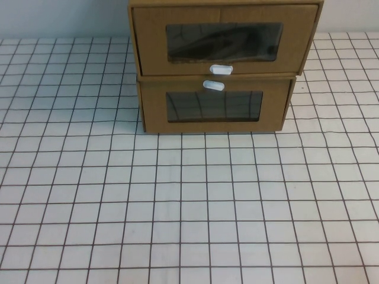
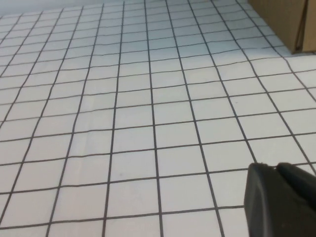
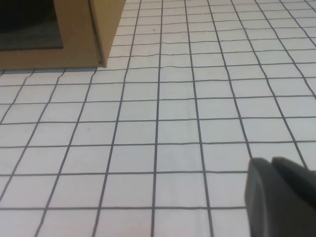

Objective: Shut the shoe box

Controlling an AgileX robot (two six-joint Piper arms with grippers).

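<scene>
Bare gridded surface (image 1: pixel 189 207) up front, two stacked boxes at the far edge, shoe box (image 1: pixel 222 38) sitting on top of the other box (image 1: pixel 216 106), left gripper (image 2: pixel 281 200) and right gripper (image 3: pixel 281 197) low over open grid, can't tell jaws.

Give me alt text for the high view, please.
Two brown cardboard drawer boxes sit stacked at the far edge of a white gridded table; the upper shoe box juts slightly forward over the lower box. Neither the left gripper nor the right gripper appears here.
</scene>
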